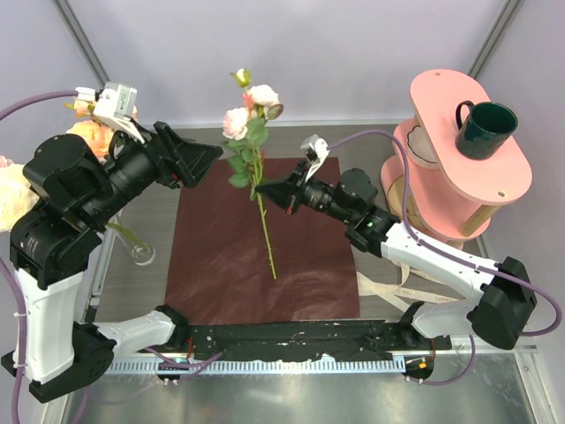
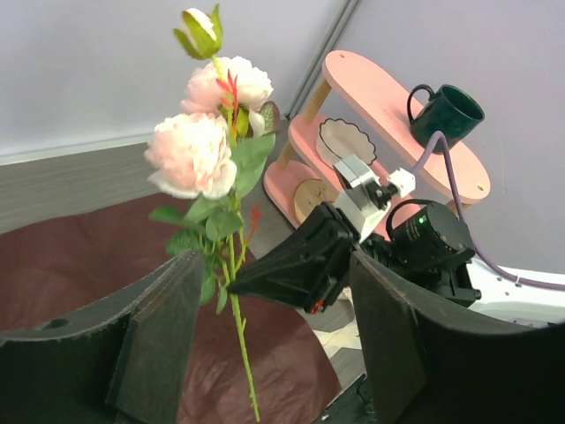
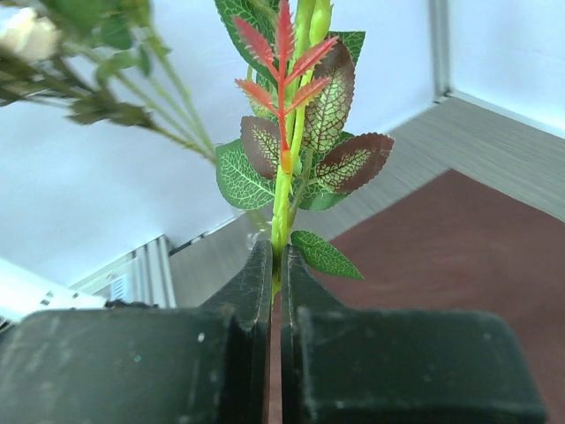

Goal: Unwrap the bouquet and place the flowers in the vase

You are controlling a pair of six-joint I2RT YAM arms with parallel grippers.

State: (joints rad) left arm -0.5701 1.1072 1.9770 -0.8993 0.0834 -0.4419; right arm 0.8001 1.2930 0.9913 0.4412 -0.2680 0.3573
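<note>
My right gripper (image 1: 265,192) is shut on the thin green stem of one of the flowers (image 1: 251,108), a sprig of pink and cream roses held upright over the flat dark red paper (image 1: 221,265). The right wrist view shows the stem (image 3: 282,203) pinched at the tips of my right gripper (image 3: 275,265). My left gripper (image 1: 216,157) hangs open just left of the leaves, apart from them. In the left wrist view, the roses (image 2: 199,150) stand beyond my left gripper's open fingers (image 2: 159,336). The clear glass vase (image 1: 139,253) is left of the paper, partly hidden by my left arm.
More peach roses (image 1: 88,134) show behind my left arm at the far left. A pink two-level shelf (image 1: 459,168) with a dark green mug (image 1: 485,129) stands at the right. A cream ribbon (image 1: 388,287) lies beside the paper's right edge.
</note>
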